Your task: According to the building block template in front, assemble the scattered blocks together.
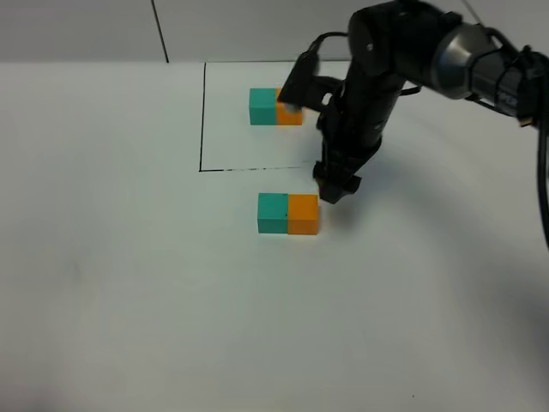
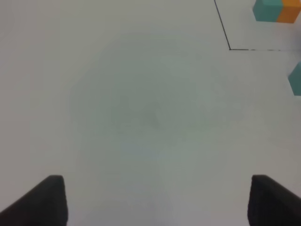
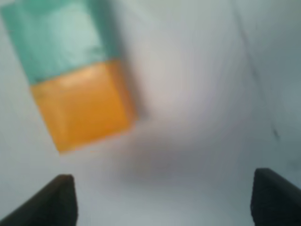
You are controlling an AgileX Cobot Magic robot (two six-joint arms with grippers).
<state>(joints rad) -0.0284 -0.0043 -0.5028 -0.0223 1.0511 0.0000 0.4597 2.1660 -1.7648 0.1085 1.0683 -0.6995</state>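
Note:
The template, a teal and orange pair point(image 1: 274, 107), sits inside a thin black outline point(image 1: 202, 120) at the back; my right arm covers part of its orange cube. The loose teal cube point(image 1: 273, 214) and loose orange cube point(image 1: 303, 215) stand touching side by side just in front of the outline. My right gripper point(image 1: 333, 184) hangs open and empty just right of and above the orange cube. The right wrist view shows the teal cube point(image 3: 56, 37) and orange cube point(image 3: 82, 108) blurred, off to one side of the open gripper point(image 3: 164, 202). My left gripper point(image 2: 155, 202) is open over bare table.
The left wrist view shows the outline corner point(image 2: 229, 48), the template pair point(image 2: 276, 10) and an edge of the loose teal cube point(image 2: 296, 77) far from the fingers. The white table point(image 1: 129, 283) spreads to the left and front. The left arm is out of the exterior view.

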